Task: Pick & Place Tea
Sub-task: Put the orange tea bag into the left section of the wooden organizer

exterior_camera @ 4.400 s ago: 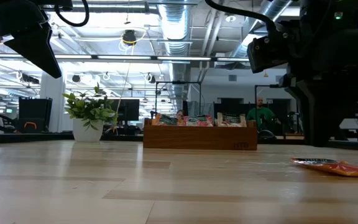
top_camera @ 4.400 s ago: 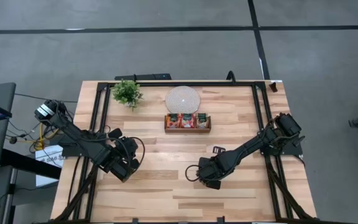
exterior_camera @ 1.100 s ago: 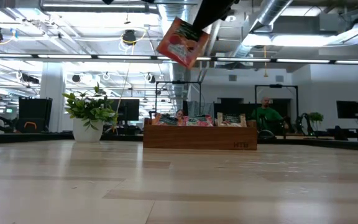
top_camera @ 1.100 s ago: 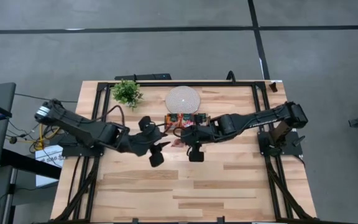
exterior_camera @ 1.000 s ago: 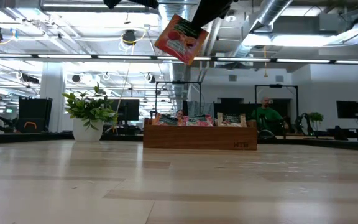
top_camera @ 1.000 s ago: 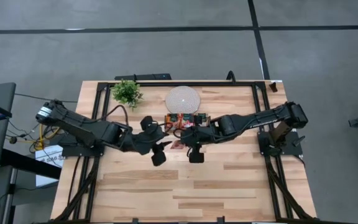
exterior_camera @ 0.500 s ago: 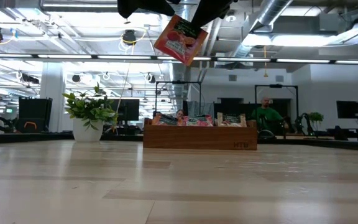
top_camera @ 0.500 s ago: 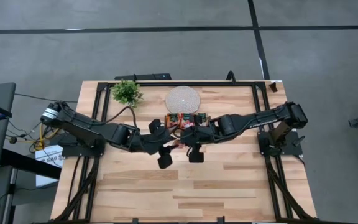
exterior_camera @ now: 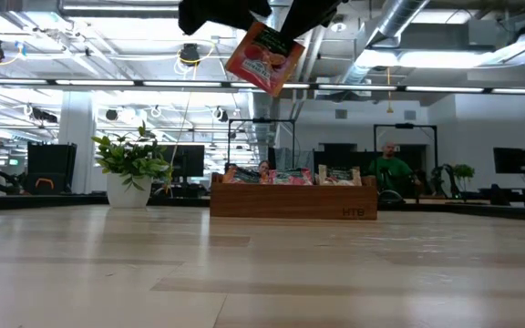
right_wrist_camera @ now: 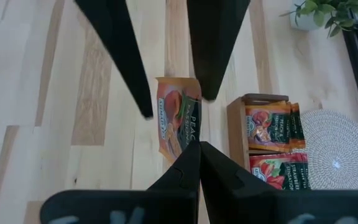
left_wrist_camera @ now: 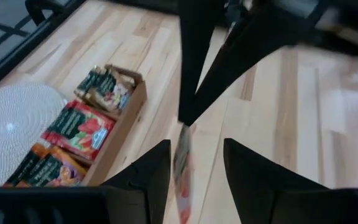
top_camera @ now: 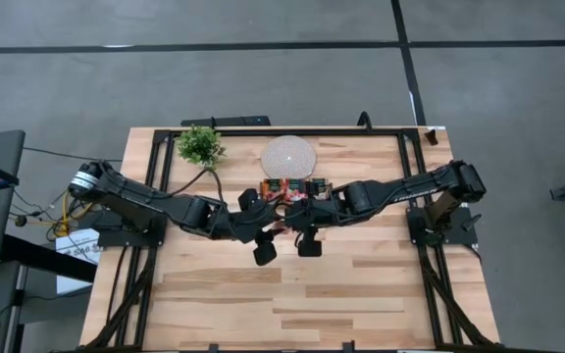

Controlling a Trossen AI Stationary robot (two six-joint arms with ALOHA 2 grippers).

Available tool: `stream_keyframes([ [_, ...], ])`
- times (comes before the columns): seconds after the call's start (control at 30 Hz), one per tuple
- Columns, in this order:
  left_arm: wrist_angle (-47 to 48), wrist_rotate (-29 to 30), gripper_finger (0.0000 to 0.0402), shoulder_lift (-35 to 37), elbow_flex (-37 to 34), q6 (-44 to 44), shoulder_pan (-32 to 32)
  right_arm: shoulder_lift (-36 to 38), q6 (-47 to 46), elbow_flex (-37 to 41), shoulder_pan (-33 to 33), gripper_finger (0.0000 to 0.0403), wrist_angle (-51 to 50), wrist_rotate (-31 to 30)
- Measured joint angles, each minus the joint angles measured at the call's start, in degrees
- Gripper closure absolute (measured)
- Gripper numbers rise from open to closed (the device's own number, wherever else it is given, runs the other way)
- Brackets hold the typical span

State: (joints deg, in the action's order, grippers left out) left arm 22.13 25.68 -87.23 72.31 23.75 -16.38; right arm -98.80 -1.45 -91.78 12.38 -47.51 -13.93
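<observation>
A red-orange tea sachet hangs in the air in front of the brown wooden tray; the low view shows the sachet tilted, high above the table. My right gripper is shut on it. My left gripper is open. Its two fingers stand on either side of the sachet's free end with a gap on each side. More sachets stand upright in the tray's compartments. My right gripper pinches the sachet's near end between its two fingers, only at an edge strip. The fingers slant down from the table's right side. The sachet hangs tilted below them by its upper corner, clear of the table and tray.
A round white woven disc lies behind the tray, and a small potted plant stands at the far left. The near half of the wooden table is bare. People and desks show in the room beyond.
My left gripper has moved toward the table's right and higher, up to the hanging sachet, so that its open fingers now flank it. The sachet has been lifted off the table by my right gripper.
</observation>
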Motion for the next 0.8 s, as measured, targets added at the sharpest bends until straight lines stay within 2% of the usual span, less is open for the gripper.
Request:
stream_keyframes([
  [0.27, -1.8, -0.7, 0.0262, -0.9, 0.0, 0.0, 0.9, 0.0, 0.0, 0.0, 0.0, 0.0403, 0.0, 0.0],
  [0.37, -2.2, -2.2, 0.0274, -0.9, 0.0, 0.0, 1.5, 0.0, 0.0, 0.0, 0.0, 0.0403, 0.0, 0.0],
  [0.5, -2.2, -4.0, 0.0317, -0.9, 0.0, 0.0, 2.4, 0.0, 0.0, 0.0, 0.0, 0.0403, 0.0, 0.0],
  [0.63, -2.1, -4.0, 0.0384, -0.9, 0.0, 0.1, 2.9, 0.0, 0.0, 0.0, 0.0, 0.0403, 0.0, 0.0],
  [0.8, -1.9, -4.0, 0.04, -0.9, 0.0, 0.5, 3.2, 0.0, 0.0, 0.0, 0.0, 0.0403, -0.1, 0.2],
])
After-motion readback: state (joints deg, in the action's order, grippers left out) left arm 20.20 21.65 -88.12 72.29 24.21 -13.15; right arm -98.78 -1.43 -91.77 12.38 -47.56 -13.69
